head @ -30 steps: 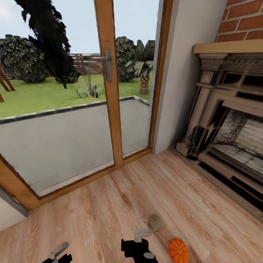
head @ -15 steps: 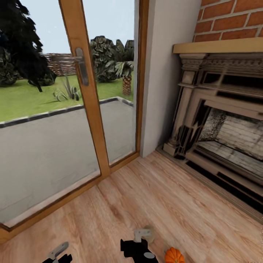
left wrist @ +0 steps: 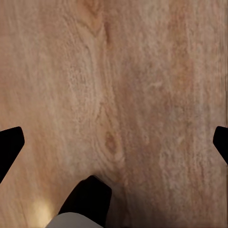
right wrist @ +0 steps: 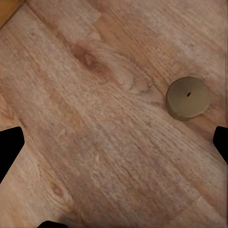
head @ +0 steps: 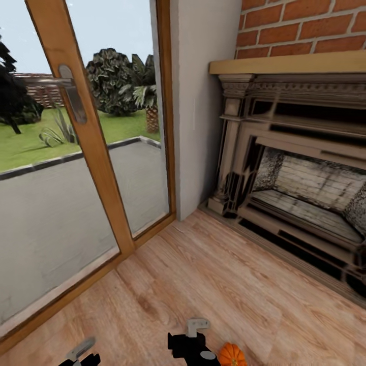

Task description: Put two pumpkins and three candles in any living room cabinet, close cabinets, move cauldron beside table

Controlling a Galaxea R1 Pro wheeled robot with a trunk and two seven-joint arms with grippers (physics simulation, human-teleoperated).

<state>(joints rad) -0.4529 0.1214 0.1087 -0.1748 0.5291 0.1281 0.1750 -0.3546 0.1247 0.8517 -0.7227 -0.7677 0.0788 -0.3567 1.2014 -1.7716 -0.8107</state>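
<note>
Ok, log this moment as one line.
phase: en route | pumpkin on floor | candle on floor | left gripper open | right gripper open

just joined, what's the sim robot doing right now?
Nothing is held. The robot faces a living room corner, with the glass door at left and the fireplace at right. One pumpkin sits on the wood floor beside the right gripper, and a candle stands upright on the floor below that gripper. Both grippers are open and empty.
</note>
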